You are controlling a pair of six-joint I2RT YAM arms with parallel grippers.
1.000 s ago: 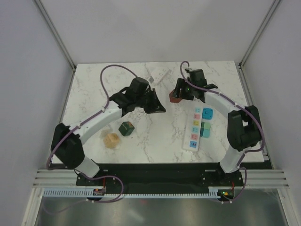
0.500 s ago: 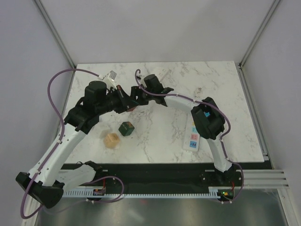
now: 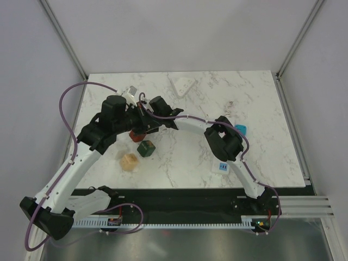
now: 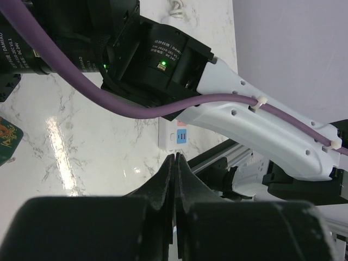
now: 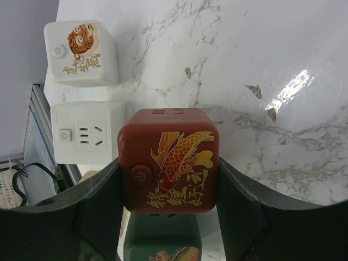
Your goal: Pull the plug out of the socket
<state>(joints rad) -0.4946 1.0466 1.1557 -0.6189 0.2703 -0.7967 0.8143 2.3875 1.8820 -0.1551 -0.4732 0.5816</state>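
The red cube (image 5: pixel 169 166) is gripped by the right tool (image 5: pixel 171 204), perhaps so it can be set down beside the green cube (image 5: pixel 163 247). The left tool (image 4: pixel 175 168) is seen closed, empty.

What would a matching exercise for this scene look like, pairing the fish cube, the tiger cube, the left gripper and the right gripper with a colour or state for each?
Column one:
1. fish cube
2. tiger cube
3. left gripper
4. right gripper

Column two:
A. white
B. closed on a cube
C. red
D. closed with nothing between the fingers

Pairs: 1-C, 2-A, 3-D, 4-B
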